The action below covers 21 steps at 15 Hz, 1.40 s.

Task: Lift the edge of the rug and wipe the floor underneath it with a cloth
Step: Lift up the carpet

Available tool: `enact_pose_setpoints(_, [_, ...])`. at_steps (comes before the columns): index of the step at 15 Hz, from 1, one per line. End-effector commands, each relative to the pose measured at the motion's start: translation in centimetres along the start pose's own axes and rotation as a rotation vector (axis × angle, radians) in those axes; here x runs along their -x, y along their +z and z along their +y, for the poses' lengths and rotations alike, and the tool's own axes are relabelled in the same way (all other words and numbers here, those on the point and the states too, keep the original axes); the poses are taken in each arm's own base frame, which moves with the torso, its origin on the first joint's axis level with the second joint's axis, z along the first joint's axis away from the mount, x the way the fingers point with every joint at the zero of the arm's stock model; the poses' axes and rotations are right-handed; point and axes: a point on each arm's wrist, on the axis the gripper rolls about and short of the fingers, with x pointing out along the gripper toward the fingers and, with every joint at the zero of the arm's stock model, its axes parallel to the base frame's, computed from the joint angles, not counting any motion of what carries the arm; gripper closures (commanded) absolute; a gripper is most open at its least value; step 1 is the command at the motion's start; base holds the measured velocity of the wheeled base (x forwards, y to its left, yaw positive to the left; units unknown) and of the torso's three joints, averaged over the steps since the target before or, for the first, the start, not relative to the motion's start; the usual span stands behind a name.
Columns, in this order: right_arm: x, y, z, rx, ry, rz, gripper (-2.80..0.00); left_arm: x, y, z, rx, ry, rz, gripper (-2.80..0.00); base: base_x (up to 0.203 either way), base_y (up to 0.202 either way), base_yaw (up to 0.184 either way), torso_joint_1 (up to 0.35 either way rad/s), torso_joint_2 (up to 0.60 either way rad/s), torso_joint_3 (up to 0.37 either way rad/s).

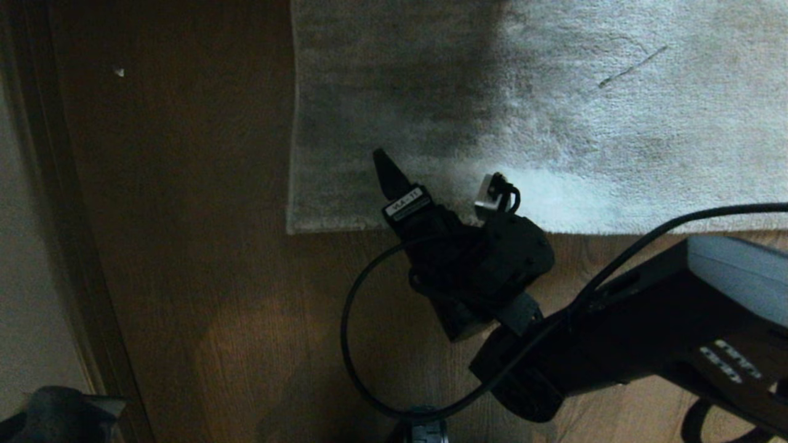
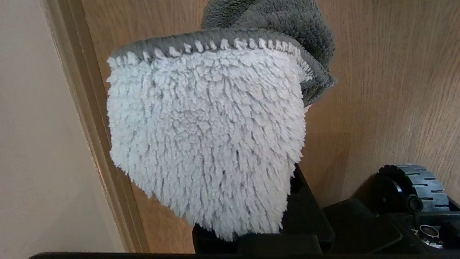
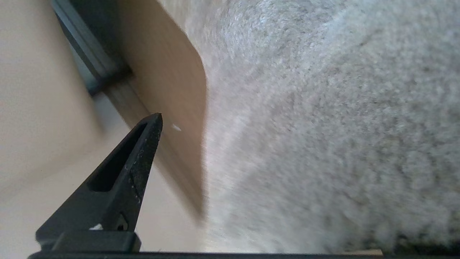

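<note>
Item count:
- Rug [image 1: 554, 111]: one, light grey plush, with one corner visible [image 1: 294, 226].
- Floor [image 1: 203, 258]: one surface of brown wooden planks.
- Cloth [image 2: 205, 136]: one, pale shaggy face with grey edging.
- Grippers: two, the right gripper [image 1: 440, 184] and the left gripper [image 2: 258, 241].
- Cable [image 1: 363, 344]: one black loop.
- Wheel [image 2: 413, 187]: one.
- White speck on the planks [image 1: 119, 72]: one.

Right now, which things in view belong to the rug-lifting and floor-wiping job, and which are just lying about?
Belongs to the job:
- light grey plush rug, near edge flat
- brown wooden plank floor
- fluffy pale grey-white cloth in the left gripper
- open right gripper over the rug edge

Just lying about:
- small white speck
- brown baseboard
</note>
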Motion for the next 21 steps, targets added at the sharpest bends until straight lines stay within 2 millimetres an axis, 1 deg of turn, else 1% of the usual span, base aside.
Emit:
enact_pose_setpoints(1, [-0.4,-0.1,-0.5,-0.093,0.027,-0.033,-2.8,0.0,0.0,0.0,0.0,0.0,0.0,0.0,0.0,0.0,0.0,0.0,0.0,0.0])
enact_pose_setpoints(4, [-1.0,-0.2,-1.1,-0.188,0.021,-0.05,-2.8,0.0,0.0,0.0,-0.001,0.0,0.0,0.0,0.0,0.0,0.0,0.0,0.0,0.0])
enact_pose_setpoints(6, [-1.6,-0.2,-1.7,-0.241,-0.004,-0.103,-2.8,0.0,0.0,0.0,-0.001,0.0,0.0,0.0,0.0,0.0,0.0,0.0,0.0,0.0])
enact_pose_setpoints(10, [-1.6,-0.6,-3.0,-0.231,-0.032,-0.102,-2.8,0.0,0.0,0.0,0.0,0.0,0.0,0.0,0.0,0.0,0.0,0.0,0.0,0.0])
enact_pose_setpoints(12, [-1.6,-0.6,-3.0,-0.231,-0.033,-0.103,-2.8,0.0,0.0,0.0,0.0,0.0,0.0,0.0,0.0,0.0,0.0,0.0,0.0,0.0])
enact_pose_setpoints(13, [-1.6,-0.6,-3.0,-0.232,-0.033,-0.101,0.0,0.0,0.0,0.0,0.0,0.0,0.0,0.0,0.0,0.0,0.0,0.0,0.0,0.0])
enact_pose_setpoints(17, [-1.6,-0.3,-2.7,-0.284,-0.024,-0.099,0.0,0.0,0.0,0.0,-0.001,0.0,0.0,0.0,0.0,0.0,0.0,0.0,0.0,0.0])
enact_pose_setpoints(21, [-1.5,-0.3,-2.8,-0.283,-0.028,-0.097,0.0,0.0,0.0,0.0,0.0,0.0,0.0,0.0,0.0,0.0,0.0,0.0,0.0,0.0])
